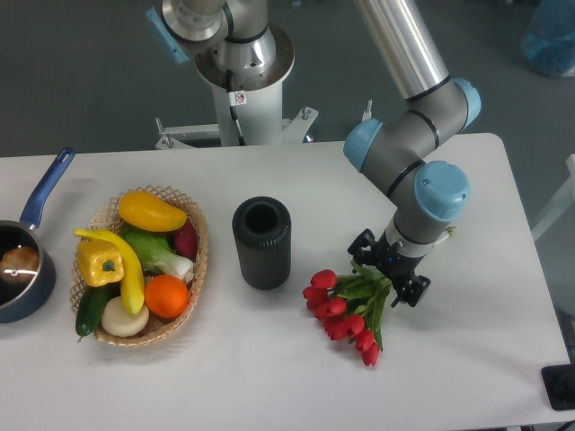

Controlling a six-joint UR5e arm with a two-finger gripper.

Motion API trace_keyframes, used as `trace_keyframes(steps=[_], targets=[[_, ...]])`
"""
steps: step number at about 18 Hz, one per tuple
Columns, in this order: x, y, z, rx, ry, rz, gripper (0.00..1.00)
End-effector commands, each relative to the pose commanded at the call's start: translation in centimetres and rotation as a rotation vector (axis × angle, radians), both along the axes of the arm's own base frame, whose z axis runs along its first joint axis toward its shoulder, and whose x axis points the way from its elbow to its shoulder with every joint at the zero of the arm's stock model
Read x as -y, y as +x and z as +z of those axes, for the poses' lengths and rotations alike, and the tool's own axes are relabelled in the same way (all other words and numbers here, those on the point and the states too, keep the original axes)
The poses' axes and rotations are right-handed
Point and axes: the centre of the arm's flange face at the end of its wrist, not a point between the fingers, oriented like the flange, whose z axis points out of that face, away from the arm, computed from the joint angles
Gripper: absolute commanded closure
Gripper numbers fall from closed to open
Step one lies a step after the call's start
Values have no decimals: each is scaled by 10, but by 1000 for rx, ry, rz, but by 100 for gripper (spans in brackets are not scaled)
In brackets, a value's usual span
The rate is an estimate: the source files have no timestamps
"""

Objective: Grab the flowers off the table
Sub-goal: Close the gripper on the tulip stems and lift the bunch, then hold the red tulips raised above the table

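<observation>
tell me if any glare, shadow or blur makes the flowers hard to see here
Fixed camera view: the light is even and soft, so the flowers show sharp red buds with no glare; only faint shadows lie on the white table. The gripper sits low over the middle of the stems and hides it, so the jaws' state is unclear. The dark floor beyond looks slightly soft.

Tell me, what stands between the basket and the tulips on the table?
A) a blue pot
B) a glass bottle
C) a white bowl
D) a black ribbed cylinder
D: the black ribbed cylinder stands upright on the table, with the basket on one side and the tulips on the other.
</observation>
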Motion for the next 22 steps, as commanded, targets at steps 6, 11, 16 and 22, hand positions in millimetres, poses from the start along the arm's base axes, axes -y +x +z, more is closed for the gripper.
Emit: trace_keyframes(steps=[6, 11, 16, 22], targets=[[3, -2, 4, 1, -1, 23, 65], [1, -11, 21, -32, 15, 27, 100], [3, -18, 41, -59, 35, 42, 100], [-5, -45, 87, -144, 75, 33, 100]])
